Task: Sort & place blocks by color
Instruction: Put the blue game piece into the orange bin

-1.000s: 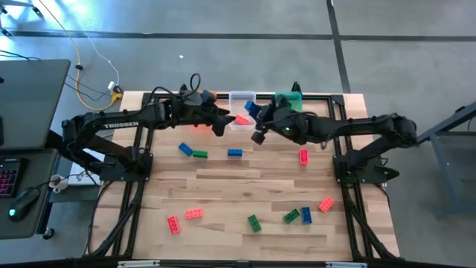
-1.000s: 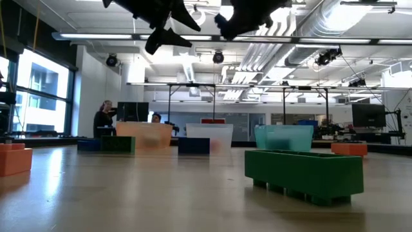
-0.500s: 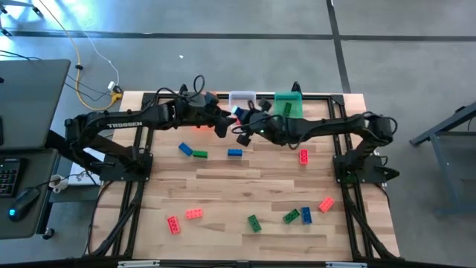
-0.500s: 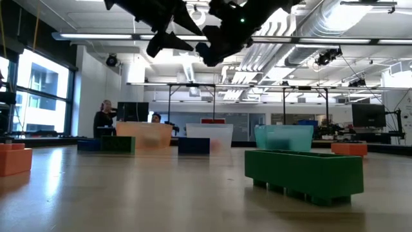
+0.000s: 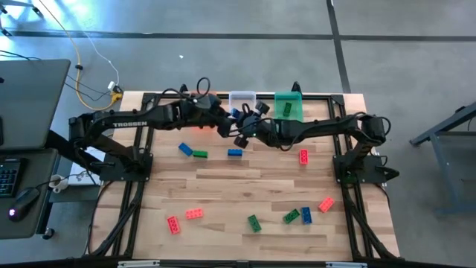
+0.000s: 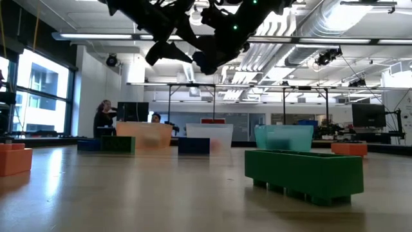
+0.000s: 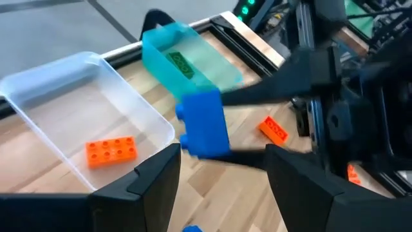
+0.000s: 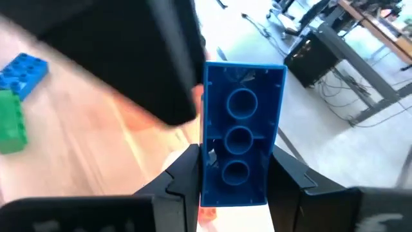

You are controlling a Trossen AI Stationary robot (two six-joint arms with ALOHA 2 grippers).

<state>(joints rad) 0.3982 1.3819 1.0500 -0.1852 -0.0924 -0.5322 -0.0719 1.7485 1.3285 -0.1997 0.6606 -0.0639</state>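
Just in front of the clear bin (image 5: 242,99), the right gripper (image 5: 239,128) clamps a blue block (image 8: 239,149) between its fingers; beside it, the left gripper (image 5: 225,121) hangs with jaws apart, holding nothing, above the table (image 5: 245,186)

Clear bin (image 5: 242,99) sits just beside green bin (image 5: 288,106).

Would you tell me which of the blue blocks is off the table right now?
The blue block clamped in the right gripper; the other blue ones lie on the table.
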